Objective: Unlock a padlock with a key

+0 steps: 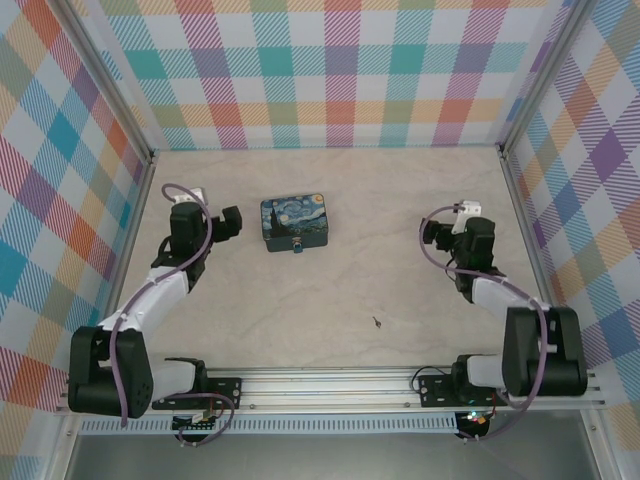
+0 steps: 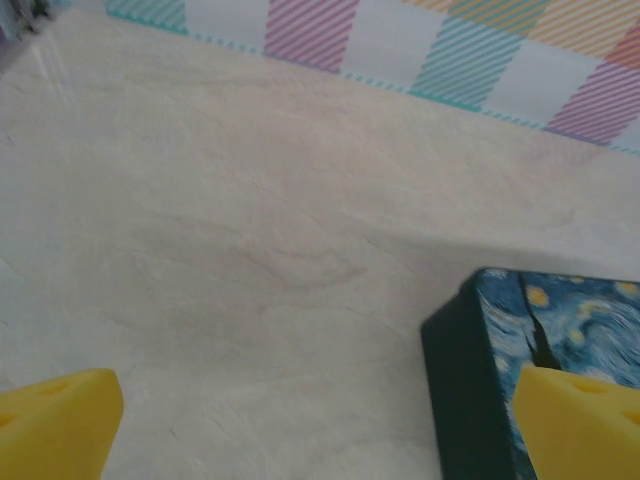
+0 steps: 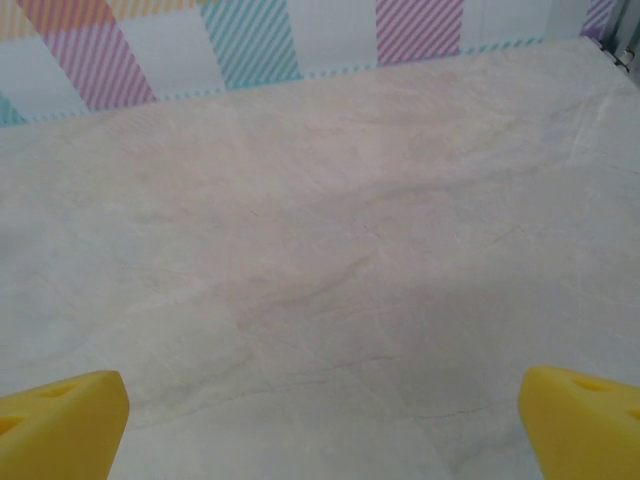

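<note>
The left gripper point(image 2: 320, 428) gapes empty just left of the Starry Night tin point(image 1: 295, 221). The right gripper point(image 3: 320, 428) gapes empty too, well right. The padlock point(image 1: 298, 245) touches the tin's near edge, and the key point(image 1: 377, 322) lies nearer, rightward.

No lettering, number or brand mark is showing clearly enough to read. The tin point(image 1: 296, 223) on the bench point(image 1: 330, 300) is carrying a swirling night-sky painting rather than words, and the walls point(image 1: 340, 70) are wearing plain coloured plaid.
</note>
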Controlling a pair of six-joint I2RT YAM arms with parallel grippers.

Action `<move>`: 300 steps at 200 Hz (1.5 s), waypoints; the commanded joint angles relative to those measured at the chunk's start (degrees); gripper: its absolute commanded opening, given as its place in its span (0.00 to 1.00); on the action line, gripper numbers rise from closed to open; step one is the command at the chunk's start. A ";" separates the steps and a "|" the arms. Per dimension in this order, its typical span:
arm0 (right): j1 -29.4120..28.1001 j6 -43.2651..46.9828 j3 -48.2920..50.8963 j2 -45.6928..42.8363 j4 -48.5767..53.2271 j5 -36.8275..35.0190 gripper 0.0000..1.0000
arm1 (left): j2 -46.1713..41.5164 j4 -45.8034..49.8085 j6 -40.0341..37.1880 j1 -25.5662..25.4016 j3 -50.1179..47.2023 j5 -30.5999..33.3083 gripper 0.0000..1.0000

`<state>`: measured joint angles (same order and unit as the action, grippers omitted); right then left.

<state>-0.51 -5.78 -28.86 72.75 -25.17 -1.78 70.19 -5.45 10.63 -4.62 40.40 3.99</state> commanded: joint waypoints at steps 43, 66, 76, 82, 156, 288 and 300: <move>-7.93 -12.99 -10.38 -16.67 43.46 10.46 1.00 | -2.29 17.45 12.99 -7.79 5.79 -8.49 1.00; -14.17 -15.34 -12.55 -16.84 52.73 10.91 0.99 | -2.95 16.88 15.65 -13.99 7.02 -7.35 1.00; -17.08 -16.40 -13.17 -16.34 55.73 10.35 0.98 | -3.27 16.42 16.95 -16.97 6.90 -6.27 1.00; -18.90 -17.42 -13.76 -15.80 58.02 9.55 0.97 | -3.59 15.18 17.91 -18.60 6.29 -5.95 1.00; -32.55 -24.75 -12.21 -5.86 68.47 9.29 0.73 | -6.08 4.83 29.03 -29.19 -2.69 -6.01 1.00; -42.73 -28.21 -17.35 12.38 66.43 3.01 0.38 | -4.89 0.15 30.99 -29.74 -4.81 -6.36 1.00; -42.75 -28.22 -17.37 13.04 66.14 2.85 0.37 | -4.98 0.40 30.96 -29.73 -4.81 -6.36 1.00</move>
<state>-42.81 -33.23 -44.82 84.53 40.93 2.37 65.19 -3.42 41.17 -33.65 35.77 -2.50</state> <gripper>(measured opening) 0.380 0.999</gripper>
